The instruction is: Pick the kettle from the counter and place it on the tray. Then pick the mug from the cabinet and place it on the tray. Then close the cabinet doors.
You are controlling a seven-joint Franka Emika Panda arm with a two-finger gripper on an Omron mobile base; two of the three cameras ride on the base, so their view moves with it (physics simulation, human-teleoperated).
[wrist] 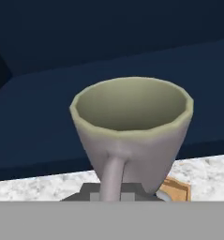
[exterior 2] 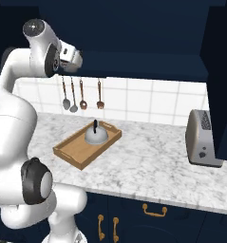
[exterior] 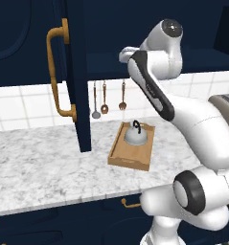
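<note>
Gripping the mug (wrist: 132, 136) by its side handle, the pincer (wrist: 114, 193) is closed on it at the bottom of the hand view, the mug upright with its pale greenish inside showing. Behind the mug lie the dark cabinet (wrist: 48, 93), a strip of marbled worktop (wrist: 38, 187) and a corner of the wooden tray (wrist: 176, 190). From the left base view, the arm reaches up toward the cabinet opening, and an open cabinet door (exterior: 68, 72) with a brass handle hangs at the left. That view and the right base view both show the kettle (exterior: 135, 135) sitting at the far end of the tray on the worktop. Four utensils (exterior 2: 81, 99) hang on the tiled wall behind. A toaster (exterior 2: 203, 137) stands at the right, partly seen from the right base view.
</note>
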